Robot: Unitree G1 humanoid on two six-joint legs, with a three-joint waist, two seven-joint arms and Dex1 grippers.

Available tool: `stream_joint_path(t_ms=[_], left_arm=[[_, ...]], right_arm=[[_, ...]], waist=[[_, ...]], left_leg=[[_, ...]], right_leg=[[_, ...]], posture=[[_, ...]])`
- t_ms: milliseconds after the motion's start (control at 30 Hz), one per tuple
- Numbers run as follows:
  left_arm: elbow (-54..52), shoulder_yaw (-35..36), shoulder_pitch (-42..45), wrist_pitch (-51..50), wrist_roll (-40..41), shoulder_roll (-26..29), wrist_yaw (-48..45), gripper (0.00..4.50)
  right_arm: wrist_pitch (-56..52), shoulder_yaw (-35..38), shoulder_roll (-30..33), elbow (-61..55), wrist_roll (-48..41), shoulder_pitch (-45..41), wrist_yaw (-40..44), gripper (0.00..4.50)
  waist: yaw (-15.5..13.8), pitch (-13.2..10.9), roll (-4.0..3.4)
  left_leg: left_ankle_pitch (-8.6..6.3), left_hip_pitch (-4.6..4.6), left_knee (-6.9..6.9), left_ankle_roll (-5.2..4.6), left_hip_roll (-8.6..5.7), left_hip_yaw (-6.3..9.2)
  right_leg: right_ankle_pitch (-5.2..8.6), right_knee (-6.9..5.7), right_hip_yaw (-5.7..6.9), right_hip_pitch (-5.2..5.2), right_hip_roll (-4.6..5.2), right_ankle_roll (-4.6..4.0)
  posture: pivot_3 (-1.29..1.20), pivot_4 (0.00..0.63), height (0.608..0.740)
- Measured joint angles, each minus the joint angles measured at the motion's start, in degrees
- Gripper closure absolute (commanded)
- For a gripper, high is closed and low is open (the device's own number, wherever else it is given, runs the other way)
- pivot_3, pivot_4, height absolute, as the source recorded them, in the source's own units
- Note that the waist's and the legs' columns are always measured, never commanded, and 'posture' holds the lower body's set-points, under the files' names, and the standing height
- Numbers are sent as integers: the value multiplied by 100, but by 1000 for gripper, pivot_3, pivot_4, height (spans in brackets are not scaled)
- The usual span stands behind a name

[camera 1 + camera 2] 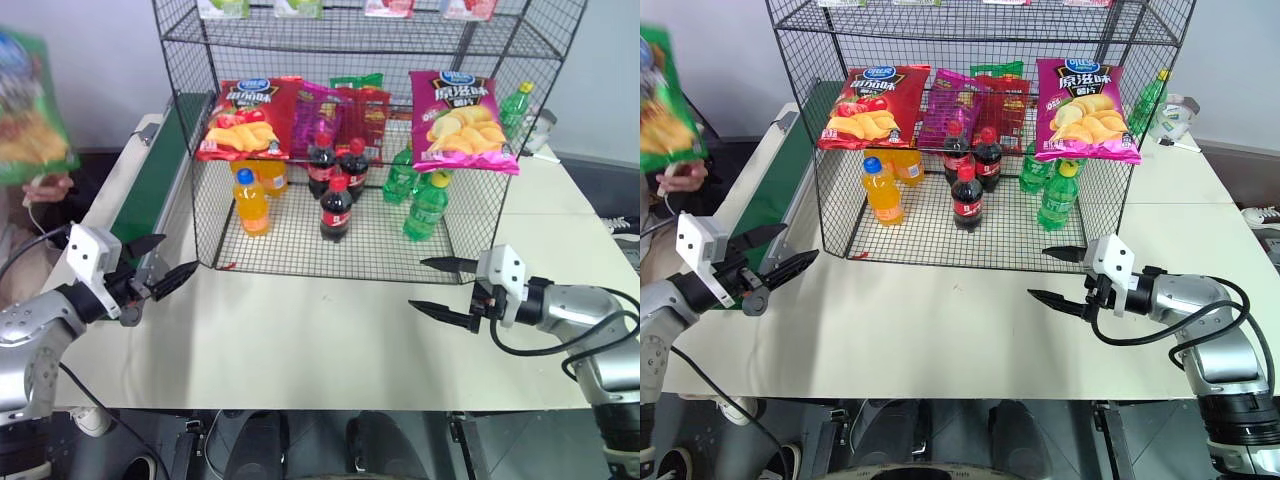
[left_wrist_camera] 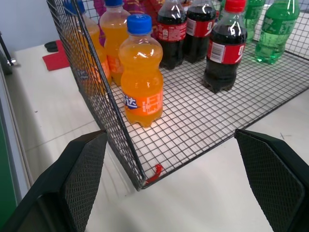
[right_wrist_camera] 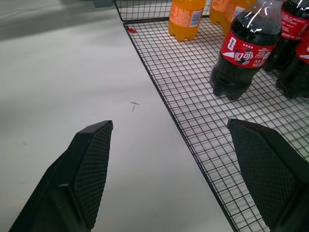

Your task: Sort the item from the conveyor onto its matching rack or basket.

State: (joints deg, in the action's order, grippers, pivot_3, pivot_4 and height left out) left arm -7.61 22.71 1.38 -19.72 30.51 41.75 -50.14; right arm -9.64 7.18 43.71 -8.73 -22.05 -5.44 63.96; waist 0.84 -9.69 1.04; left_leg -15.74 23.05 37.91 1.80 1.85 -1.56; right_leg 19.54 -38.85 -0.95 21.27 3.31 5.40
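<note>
Currently we hold both grippers low in frame, left gripper (image 1: 155,262) and right gripper (image 1: 437,287), fingers spread, empty, above the table (image 1: 300,340). Rack (image 1: 350,150) centre. Bag (image 1: 28,110) upper left in a hand (image 1: 50,185), beside the conveyor (image 1: 150,170).

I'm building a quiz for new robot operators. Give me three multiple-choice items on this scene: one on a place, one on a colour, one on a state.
1. Where is the green crisps bag?
A. On the conveyor
B. Held up by a person's hand at far left
C. On the rack

2. What cap colour do the orange bottles have?
A. Red
B. Green
C. Blue

3. How are the left gripper and right gripper?
A. Both open, empty
B. Both shut
C. One holding a bottle

Answers: 1 B, the bag hangs above the hand, off the belt. 2 C, the caps show blue. 3 A, the fingers stand apart over the bare table.
</note>
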Motion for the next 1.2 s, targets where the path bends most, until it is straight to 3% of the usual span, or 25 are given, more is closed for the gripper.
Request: stream_joint_path(t_ms=[1200], left_arm=[[96,-144,26,31,-6,19,-114,0]], right_arm=[[173,-176,-15,63,118,-104,-125,551]], waist=[[1,0,0]], left_leg=[[0,0,2,0,0,0]], right_leg=[[0,-3,0,1,0,0]], posture=[[0,150,739]])
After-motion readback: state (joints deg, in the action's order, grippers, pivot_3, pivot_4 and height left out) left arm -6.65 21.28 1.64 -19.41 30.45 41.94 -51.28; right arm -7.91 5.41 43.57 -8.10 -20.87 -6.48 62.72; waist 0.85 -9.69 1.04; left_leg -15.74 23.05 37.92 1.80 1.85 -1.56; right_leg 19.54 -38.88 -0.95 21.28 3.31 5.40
